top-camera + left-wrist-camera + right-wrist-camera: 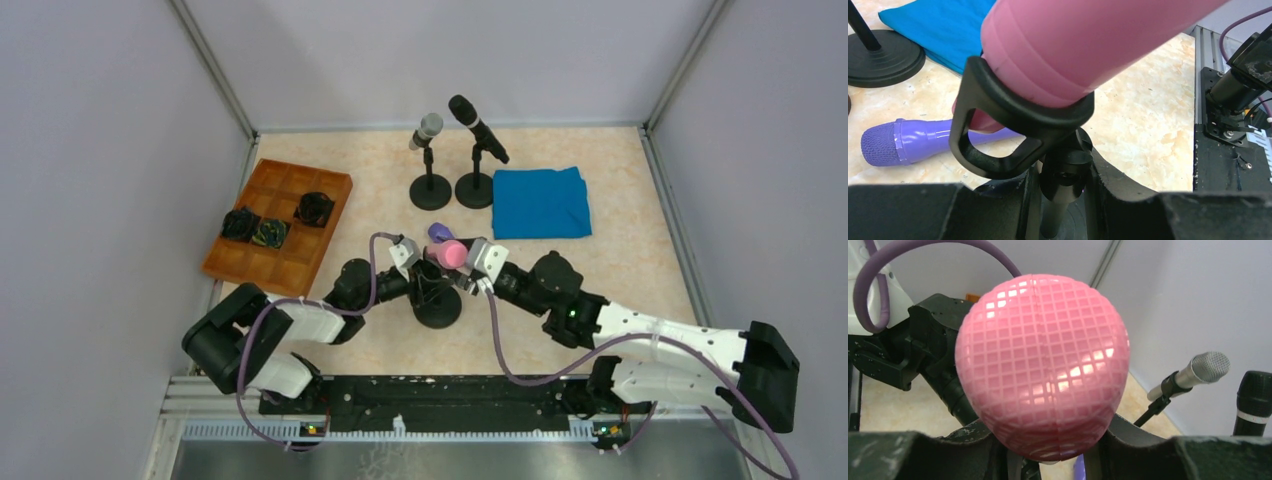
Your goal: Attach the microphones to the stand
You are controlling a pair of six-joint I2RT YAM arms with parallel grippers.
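The pink microphone points its mesh head at the right wrist camera. My right gripper is shut on its body. In the left wrist view its pink handle passes through the black clip of the near stand. My left gripper is shut on that stand's post just below the clip. The purple microphone lies flat on the table behind the stand. The silver-grey microphone and the black microphone sit in their own stands at the back.
A folded blue cloth lies to the right of the two back stands' round bases. A wooden compartment tray with several black items sits at the left. Both arms meet over the table's middle.
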